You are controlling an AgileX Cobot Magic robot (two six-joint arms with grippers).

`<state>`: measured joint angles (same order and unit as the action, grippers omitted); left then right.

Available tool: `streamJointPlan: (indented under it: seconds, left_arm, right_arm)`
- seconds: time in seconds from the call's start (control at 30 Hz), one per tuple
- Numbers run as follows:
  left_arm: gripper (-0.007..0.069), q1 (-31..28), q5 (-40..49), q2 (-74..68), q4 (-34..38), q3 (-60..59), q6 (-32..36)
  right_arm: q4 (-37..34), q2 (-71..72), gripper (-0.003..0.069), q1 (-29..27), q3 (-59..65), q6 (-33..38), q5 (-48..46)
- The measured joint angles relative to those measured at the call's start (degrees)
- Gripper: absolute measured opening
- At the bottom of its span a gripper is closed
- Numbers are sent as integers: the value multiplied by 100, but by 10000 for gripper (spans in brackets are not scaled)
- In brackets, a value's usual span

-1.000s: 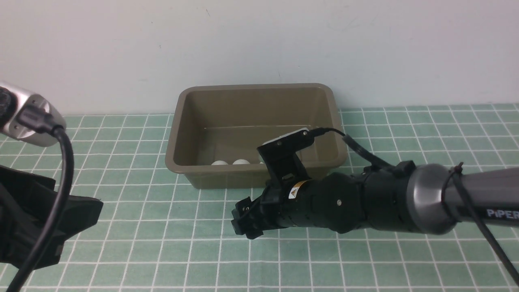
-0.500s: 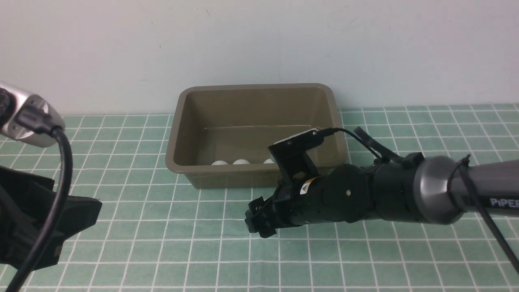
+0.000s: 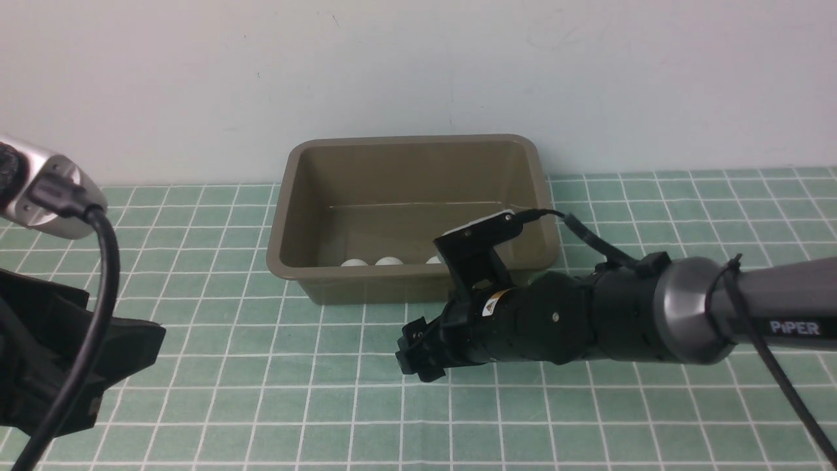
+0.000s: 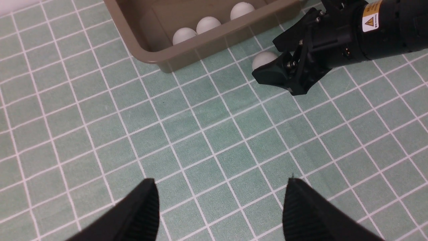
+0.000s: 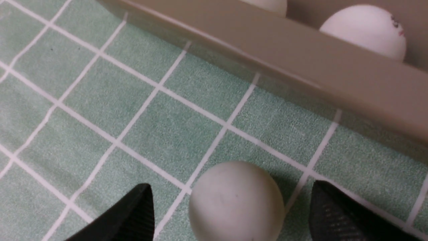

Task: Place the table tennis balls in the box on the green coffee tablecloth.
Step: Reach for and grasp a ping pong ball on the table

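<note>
The olive-brown box (image 3: 280,256) stands on the green checked tablecloth (image 3: 261,366) by the back wall. Three white table tennis balls (image 3: 355,263) (image 3: 389,261) (image 3: 433,260) lie along the box's near wall (image 4: 187,50), also seen in the left wrist view (image 4: 184,35). One more ball (image 5: 235,201) (image 4: 264,60) rests on the cloth just in front of the box. My right gripper (image 3: 412,356) (image 5: 230,185) is low over the cloth and open, one finger on each side of that ball, with gaps showing. My left gripper (image 4: 220,180) (image 3: 131,347) hangs open at the near left over bare cloth.
A pale wall rises right behind the box. The right arm (image 3: 654,314) stretches in from the right, across the front of the box. The left arm's cable (image 3: 98,275) hangs at the left edge.
The right gripper has shifted a little to the right along the front of the box, uncovering the third ball inside. The left arm has stayed put.
</note>
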<state>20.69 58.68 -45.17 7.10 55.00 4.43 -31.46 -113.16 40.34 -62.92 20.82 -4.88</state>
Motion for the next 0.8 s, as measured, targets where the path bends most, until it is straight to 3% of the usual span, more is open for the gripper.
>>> streamJointPlan:
  seconds: [0.8]
  left_arm:
    - [447, 0, 0, 0, 5, 0, 0]
  right_arm:
    - [-6, -46, 560, 44, -6, 0, 61]
